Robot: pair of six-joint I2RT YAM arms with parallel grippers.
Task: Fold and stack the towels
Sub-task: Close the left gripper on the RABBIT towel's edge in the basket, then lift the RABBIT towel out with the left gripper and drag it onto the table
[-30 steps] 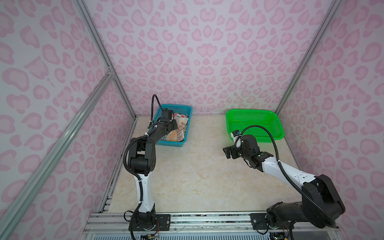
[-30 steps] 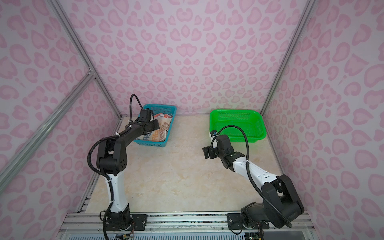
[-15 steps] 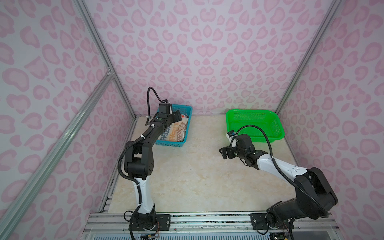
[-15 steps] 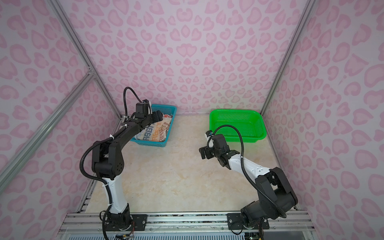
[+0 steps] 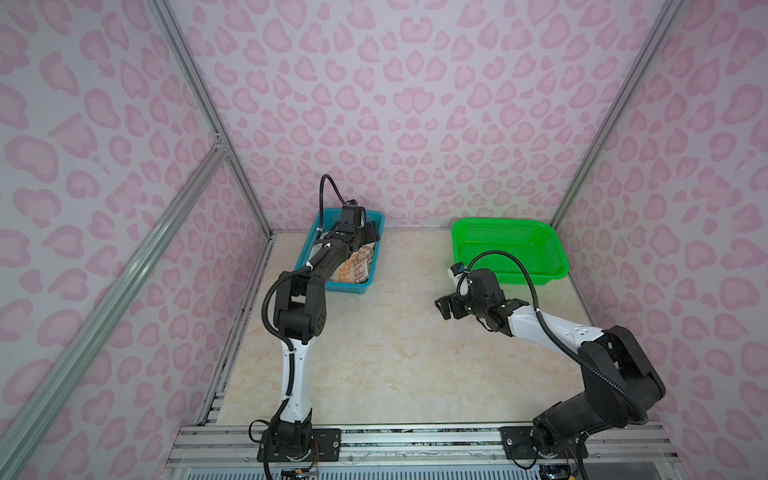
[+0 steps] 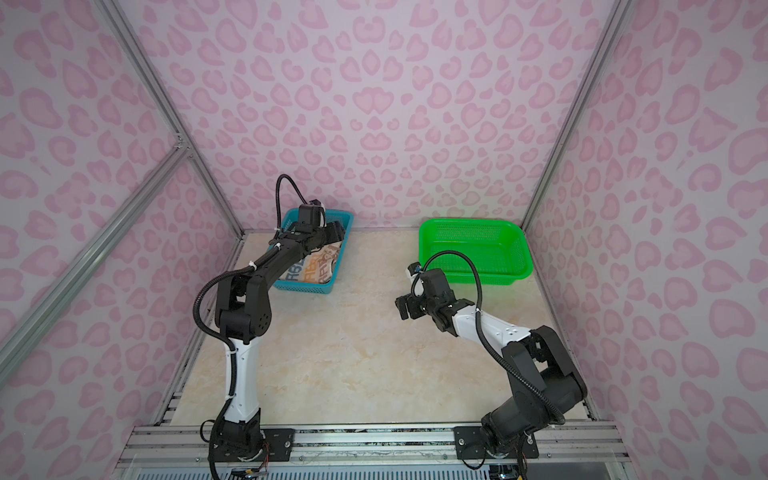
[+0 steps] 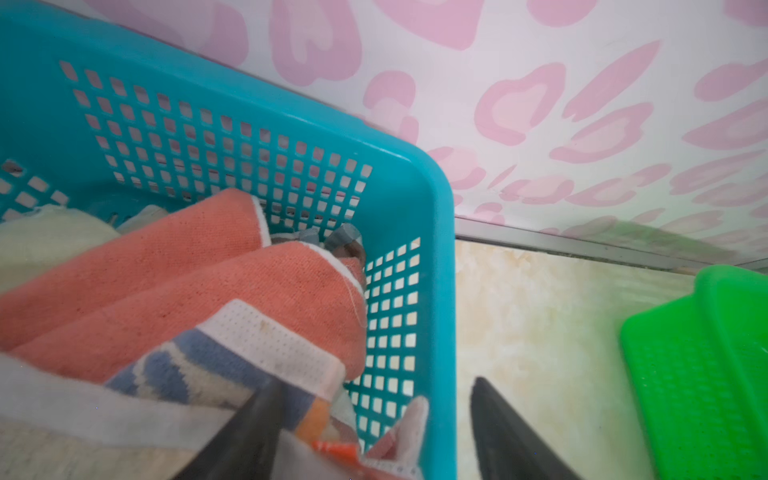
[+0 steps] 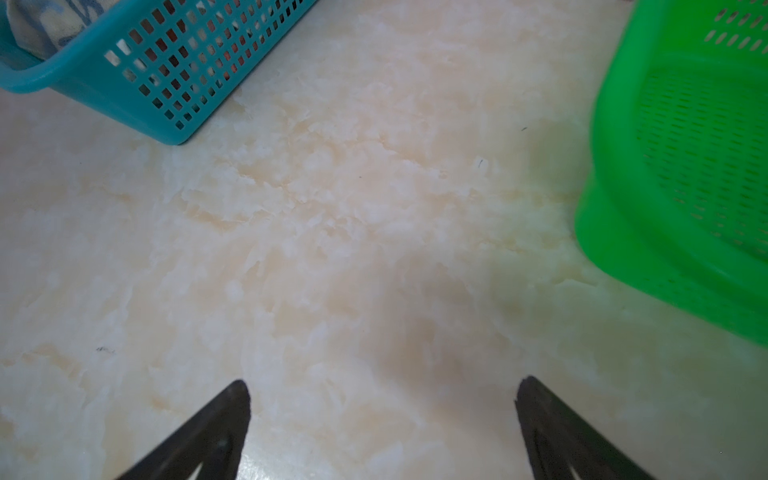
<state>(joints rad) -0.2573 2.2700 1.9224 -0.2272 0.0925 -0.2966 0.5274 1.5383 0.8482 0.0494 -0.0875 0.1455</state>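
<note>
1. L arm [image 5: 299, 316] reaches from the near rail to the back-left. L gripper [image 5: 371, 232] [image 6: 337, 232] hangs over the far end of the blue basket [image 5: 349, 287] [image 6: 307, 287].
2. L wrist view: L gripper [image 7: 376, 382] fingers stand apart w/ a gap, released, not clamped on cloth. One finger [image 7: 249, 428] is over the striped towel [image 7: 199, 365]. The other shows against the table [image 7: 540, 311], past the basket wall [image 7: 432, 249].
3. Blue basket sits back-left on the table [image 5: 395, 353], near the rear wall. All towels seen are inside it.
4. Striped towel [image 5: 353, 270] [image 6: 311, 270] lies on top, lettering up, in both top views. In the L wrist view it overlaps the coral towel [image 7: 166, 274], which runs toward the basket's far corner. A cream cloth [image 7: 45, 237] lies just beside the coral one.
5. R wrist view: a blue-and-cream cloth [image 8: 50, 20] peeks over the blue basket's rim [image 8: 124, 83]. Too blurred to say more.
6. R gripper [image 5: 444, 305] [image 6: 405, 307] is low over the table, right of centre, near the green basket's front. It points toward the middle.
7. R gripper [image 8: 384, 384] fingers are spread wide, released, w/ only table between them.
8. Green basket [image 5: 523, 276] [image 6: 490, 278] [image 8: 623, 208] sits back-right, well apart from the blue one.
</note>
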